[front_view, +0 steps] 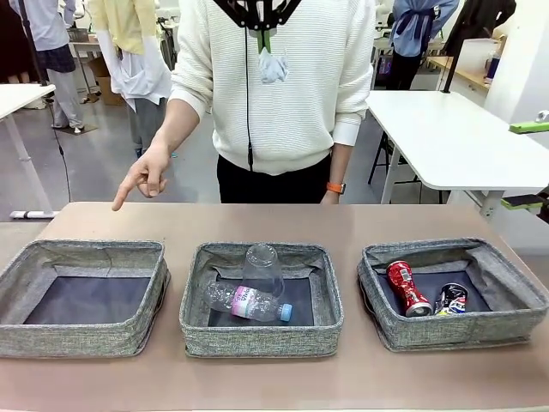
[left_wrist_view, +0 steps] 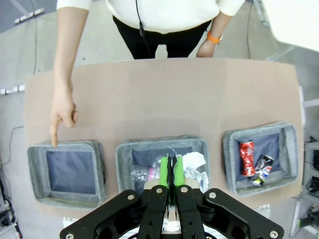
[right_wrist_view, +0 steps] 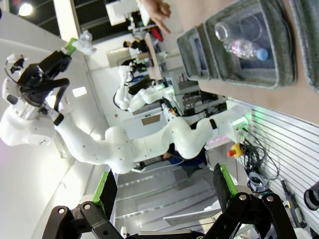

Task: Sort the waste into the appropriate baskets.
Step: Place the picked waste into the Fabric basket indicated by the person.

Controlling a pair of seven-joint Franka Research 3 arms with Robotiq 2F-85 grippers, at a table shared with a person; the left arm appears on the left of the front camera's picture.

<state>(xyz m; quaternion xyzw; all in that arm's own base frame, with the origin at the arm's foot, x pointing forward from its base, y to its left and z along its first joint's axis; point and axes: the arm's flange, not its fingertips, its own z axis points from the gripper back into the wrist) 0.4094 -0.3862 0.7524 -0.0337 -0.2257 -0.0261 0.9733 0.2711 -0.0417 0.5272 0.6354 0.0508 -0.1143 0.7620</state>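
The left gripper point(left_wrist_view: 170, 172) pinches a crumpled white paper wad point(left_wrist_view: 195, 166), light, soft and easily slipped, high above the grey woven middle basket point(left_wrist_view: 124, 154). A person's hand point(front_view: 144, 178) points toward the left basket point(front_view: 21, 270) at nine o'clock. The right gripper point(right_wrist_view: 164, 186) is spread open, empty.

No word, number or brand could be read. The red soda can point(front_view: 407, 287) in the right-hand basket point(front_view: 506, 322) carried white script too small to make out. The dark crushed can point(front_view: 451, 299) beside it showed blurred print, and the pink label on the clear bottle point(front_view: 249, 300) in the middle basket point(front_view: 257, 336) was illegible too.
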